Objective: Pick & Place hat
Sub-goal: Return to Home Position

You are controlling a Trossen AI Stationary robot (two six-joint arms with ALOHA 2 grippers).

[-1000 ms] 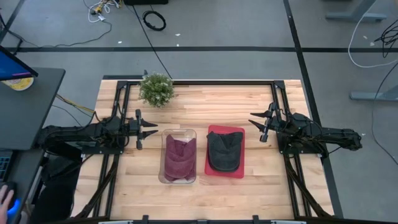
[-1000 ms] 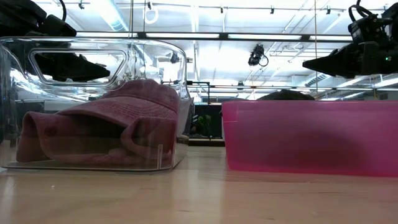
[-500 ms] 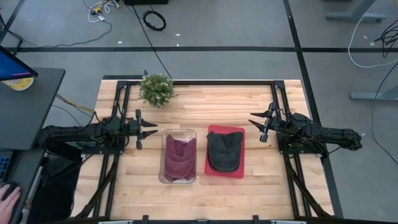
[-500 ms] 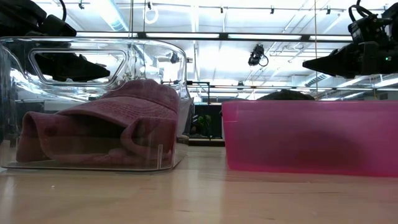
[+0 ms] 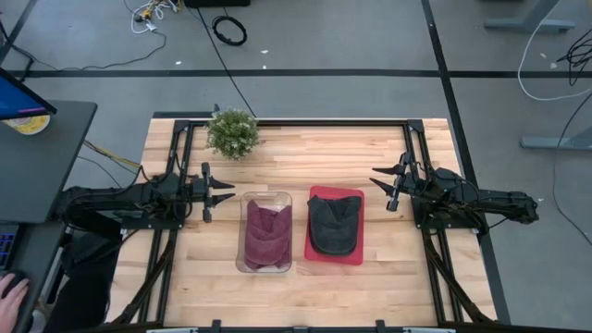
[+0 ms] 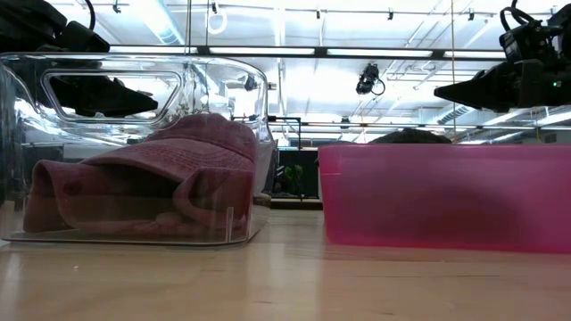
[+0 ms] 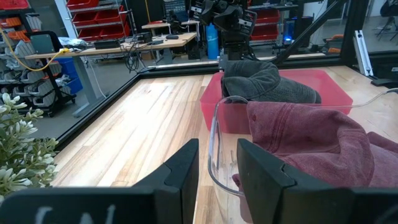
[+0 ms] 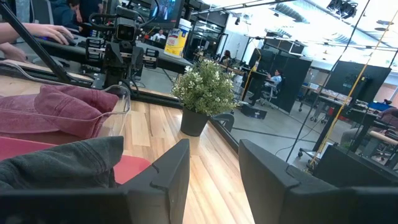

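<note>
Black cap (image 5: pixel 334 225) lies inside the red bin (image 5: pixel 334 260), on the right arm's side of the clear bin (image 5: pixel 266 197), which holds a maroon cap (image 5: pixel 266 236); the two bins stand side by side, just apart, near the middle of the wooden table (image 5: pixel 314 153); the left gripper (image 5: pixel 225 191) hangs just beside the clear bin, its fingers (image 7: pixel 180 171) parted and empty; the right gripper (image 5: pixel 376 177) hangs near the red bin, fingers (image 8: pixel 168 168) likewise spread, gripping nothing; a potted plant (image 5: pixel 232 132) stands by the table's edge on the left arm's side.

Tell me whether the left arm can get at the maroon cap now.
Probably yes: the open left gripper waits beside the clear bin, and the maroon cap lies uncovered inside.
</note>
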